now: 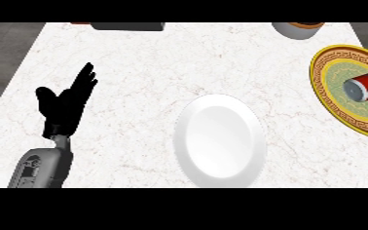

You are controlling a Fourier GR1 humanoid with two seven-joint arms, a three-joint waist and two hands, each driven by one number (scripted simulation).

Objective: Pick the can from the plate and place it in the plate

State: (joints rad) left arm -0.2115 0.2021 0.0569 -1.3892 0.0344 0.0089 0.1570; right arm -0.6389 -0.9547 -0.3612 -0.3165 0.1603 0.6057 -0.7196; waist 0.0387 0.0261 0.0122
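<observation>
Left hand: our left hand (pixel 63 108) shows at the view's left, open with straight fingers pointing up. It is resting over the tabletop (pixel 144 63) and holds nothing.
Right hand: it does not show, so we cannot tell its state.
White plate: the white plate (pixel 219 141) sits near the middle, just ahead of us, with nothing on it. We take it for the place to set the can.
Can: the red can (pixel 358 87) lies on its side on the yellow patterned plate (pixel 325 73) at the right edge, partly cut off by the view.
Handling: we judge it light, stiff and smooth-walled, and likely to roll as it lies. We would take it across the round body, midway along, thumb against fingers.
Can to hand: it is well apart from our left hand, with the white plate between them. We judge the right side the nearer reach.
Far edge: a dark object (pixel 128 26) and a pale cup (pixel 296 29) stand there, both cut off by the view.
</observation>
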